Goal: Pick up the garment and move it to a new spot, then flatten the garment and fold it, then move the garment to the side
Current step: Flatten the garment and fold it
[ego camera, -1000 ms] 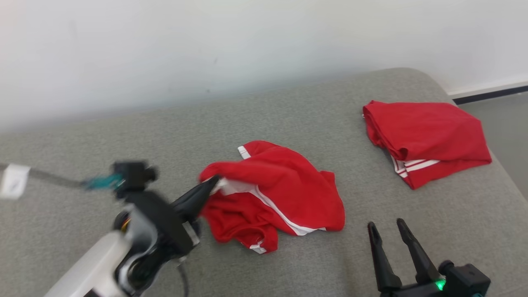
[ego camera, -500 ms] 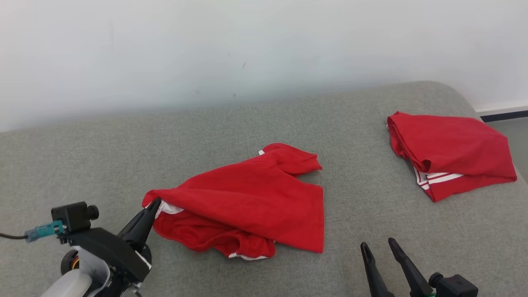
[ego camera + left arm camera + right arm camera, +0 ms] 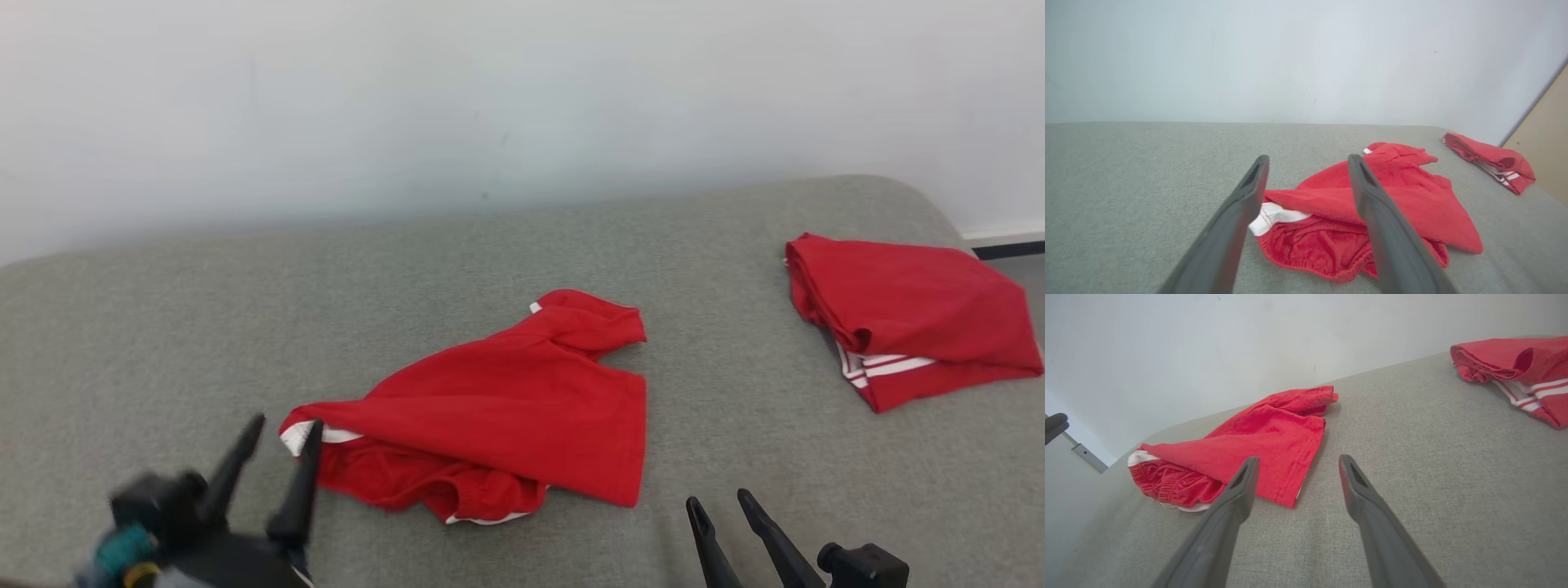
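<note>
The left tool stands with its two dark fingers spread wide, pinching nothing. Right at its fingertips lies the red garment, loosely heaped on the grey cushion. The garment's white-banded corner sits in the gap between those fingers, and from here I can't tell whether either finger touches it. The rest of the cloth stretches away ahead of that tool and towards the right tool's side, one flat layer draped over a crumpled one.

The right tool is also spread and empty, hanging above bare cushion, with the garment's near hem just off its left finger. Well beyond it, ahead and to its right, a second red garment with white stripes lies folded near the cushion's edge. A pale wall rises behind.
</note>
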Controlling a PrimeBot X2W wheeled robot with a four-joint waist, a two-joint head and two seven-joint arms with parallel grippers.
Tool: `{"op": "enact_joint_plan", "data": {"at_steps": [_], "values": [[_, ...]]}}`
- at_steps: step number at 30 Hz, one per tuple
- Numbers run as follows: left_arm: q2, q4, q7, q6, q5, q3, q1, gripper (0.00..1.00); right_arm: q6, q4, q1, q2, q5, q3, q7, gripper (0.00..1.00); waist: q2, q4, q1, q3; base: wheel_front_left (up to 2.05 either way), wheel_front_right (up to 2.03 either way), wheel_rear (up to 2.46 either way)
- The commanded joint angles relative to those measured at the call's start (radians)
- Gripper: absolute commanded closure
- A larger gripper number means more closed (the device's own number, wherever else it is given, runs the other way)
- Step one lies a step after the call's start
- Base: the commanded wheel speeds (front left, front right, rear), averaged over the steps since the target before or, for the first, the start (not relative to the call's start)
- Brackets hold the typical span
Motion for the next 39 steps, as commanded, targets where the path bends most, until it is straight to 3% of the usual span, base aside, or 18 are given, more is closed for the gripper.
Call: {"op": "enact_joint_plan", "data": {"at_steps": [1, 5, 14, 20, 26, 29, 39], "values": [[-0.021, -0.018, -0.003, 0.012, 0.040, 0.012, 0.051, 0.00, -0.002, 0.010, -0.014, 0.004, 0.016, 0.001, -0.001, 0.00, 0.0000, 0.021, 0.0000, 0.002, 0.00, 0.00, 0.00], [-0.116, -0.155, -0.004, 0.044, 0.218, 0.117, 0.179, 0.00, -0.002, 0.080, -0.055, 0.013, 0.073, 0.007, -0.001, 0.00, 0.0000, 0.070, 0.0000, 0.001, 0.00, 0.00, 0.00], [-0.287, -0.246, -0.004, -0.045, 0.432, 0.192, 0.320, 0.00, -0.002, 0.326, -0.184, -0.006, 0.206, 0.036, -0.001, 0.00, 0.0000, 0.198, 0.0000, -0.003, 0.00, 0.00, 0.00], [-0.357, -0.221, -0.004, -0.102, 0.513, 0.200, 0.343, 0.00, -0.002, 0.464, -0.263, -0.015, 0.321, 0.083, -0.001, 0.00, 0.0000, 0.263, 0.0000, 0.008, 0.00, 0.00, 0.00], [-0.388, -0.205, -0.004, -0.122, 0.546, 0.218, 0.339, 0.00, -0.002, 0.538, -0.303, -0.014, 0.407, 0.095, 0.000, 0.02, 0.0000, 0.291, 0.0000, 0.027, 0.00, 0.00, 0.00], [-0.395, -0.206, -0.004, -0.125, 0.562, 0.227, 0.332, 0.00, -0.002, 0.527, -0.316, -0.030, 0.421, 0.097, -0.001, 1.00, 0.0000, 0.298, 0.0000, 0.033, 0.00, 0.00, 0.00], [-0.408, -0.216, -0.004, -0.129, 0.586, 0.249, 0.348, 0.00, -0.002, 0.298, -0.277, -0.107, 0.345, -0.002, -0.001, 1.00, 0.0000, 0.300, 0.0000, 0.030, 0.00, 0.00, 0.00]]}}
